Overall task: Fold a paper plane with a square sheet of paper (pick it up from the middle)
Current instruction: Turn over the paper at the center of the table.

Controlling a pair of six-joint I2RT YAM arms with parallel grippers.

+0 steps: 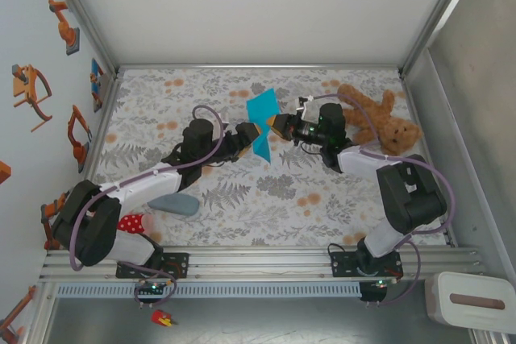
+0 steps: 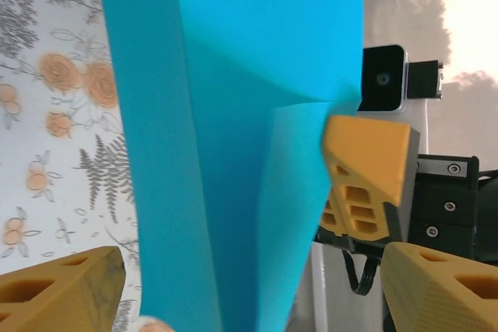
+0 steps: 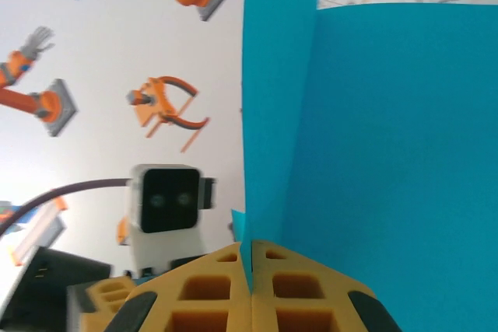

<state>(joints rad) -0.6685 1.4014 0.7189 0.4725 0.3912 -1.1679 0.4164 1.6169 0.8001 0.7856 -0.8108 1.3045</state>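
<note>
The turquoise-blue square sheet of paper (image 1: 262,110), folded along a long crease, hangs in the air above the middle of the table. My right gripper (image 1: 275,125) is shut on its edge; in the right wrist view the two yellow fingertips (image 3: 250,270) pinch the paper (image 3: 389,153) tight. My left gripper (image 1: 255,136) is open, its fingers (image 2: 62,285) wide apart on either side of the paper (image 2: 233,114) without touching it. The right gripper's fingers (image 2: 366,176) show at the sheet's right edge. Whether the sheet has a paper plane's dart shape I cannot tell.
A brown teddy bear (image 1: 383,118) lies at the back right of the floral cloth (image 1: 242,191). A grey-blue oblong case (image 1: 173,203) and a red dotted object (image 1: 133,223) lie beside the left arm. A white box (image 1: 472,300) sits off the table, front right.
</note>
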